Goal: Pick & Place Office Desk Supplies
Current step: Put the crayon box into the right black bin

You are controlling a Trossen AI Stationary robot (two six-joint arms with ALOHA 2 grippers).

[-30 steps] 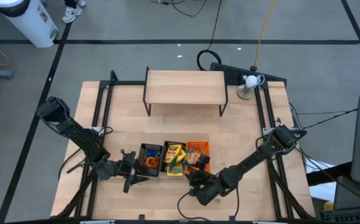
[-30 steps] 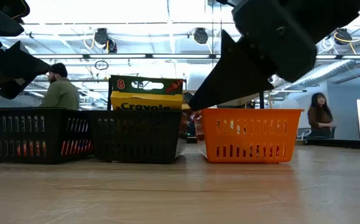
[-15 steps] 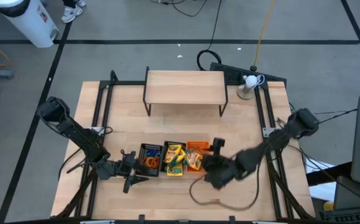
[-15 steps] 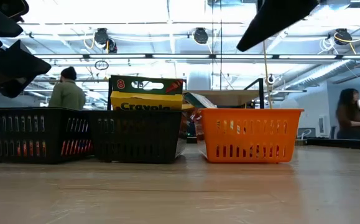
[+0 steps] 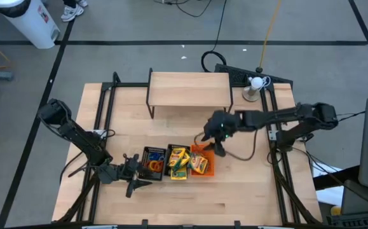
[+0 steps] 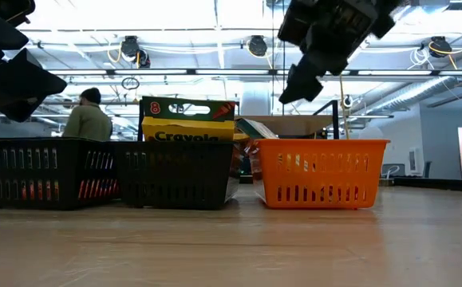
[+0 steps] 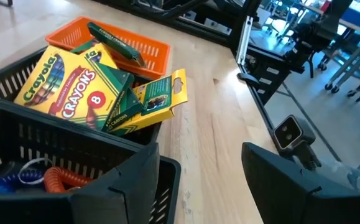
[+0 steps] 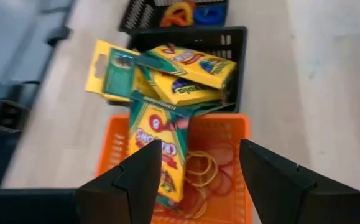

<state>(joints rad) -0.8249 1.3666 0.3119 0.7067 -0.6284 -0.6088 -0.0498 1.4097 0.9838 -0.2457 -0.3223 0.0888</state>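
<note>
Three mesh trays stand in a row near the table's front. A black tray (image 5: 152, 163) holds rubber bands (image 7: 36, 177). The middle black tray (image 5: 178, 163) holds crayon boxes (image 7: 68, 84). The orange tray (image 5: 201, 160) holds rubber bands (image 8: 204, 168) and a crayon box (image 8: 158, 149) lying on them. My left gripper (image 5: 136, 175) stands open at the left black tray's near left corner (image 7: 161, 165). My right gripper (image 5: 217, 137) hangs open in the air over the orange tray's far side, with nothing between its fingers (image 8: 279, 180). My left gripper has one finger (image 7: 136, 180) close against the near corner of the left black tray. I cannot tell whether it touches the tray.
A light wooden shelf (image 5: 189, 89) on black legs stands at the far middle. A white ball on a stand (image 5: 255, 86) is at the far right corner. Bare tabletop lies in front of the trays. A person (image 6: 87, 119) shows in the room beyond.
My right gripper has risen from the orange tray's near side. It has swung toward the far edge and now hangs above that tray's far side. Its fingers stay open. The trays and their contents have not moved.
</note>
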